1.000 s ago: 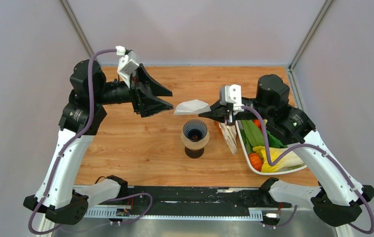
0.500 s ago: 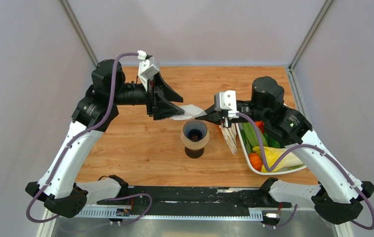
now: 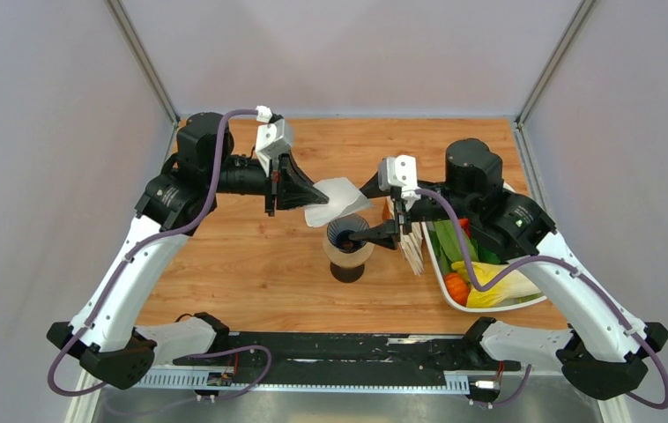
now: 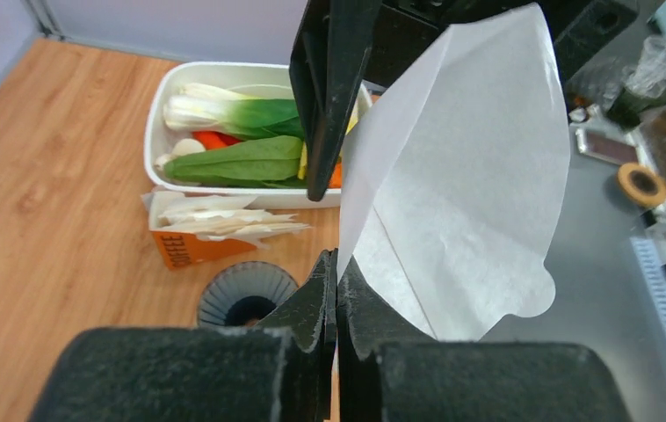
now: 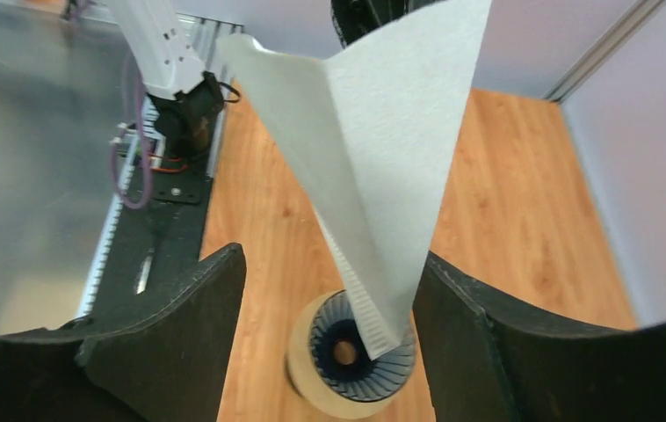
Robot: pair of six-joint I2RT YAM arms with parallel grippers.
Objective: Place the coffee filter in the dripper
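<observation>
While the left end effector pinches the coffee filter by one edge at frame centre, its lower tip hangs just over the dripper. The right end effector is spread open either side of the filter. Likely next: the right gripper moves in and closes around the filter.

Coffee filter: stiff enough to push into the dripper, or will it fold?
Probably very light: the coffee filter holds its fan shape from one edge pinch in the left gripper. Likely buckles if its tip is pushed against the ribbed dripper; it looks like thin creased paper. Probably tears or crumples easily, so the open right gripper should close gently.
</observation>
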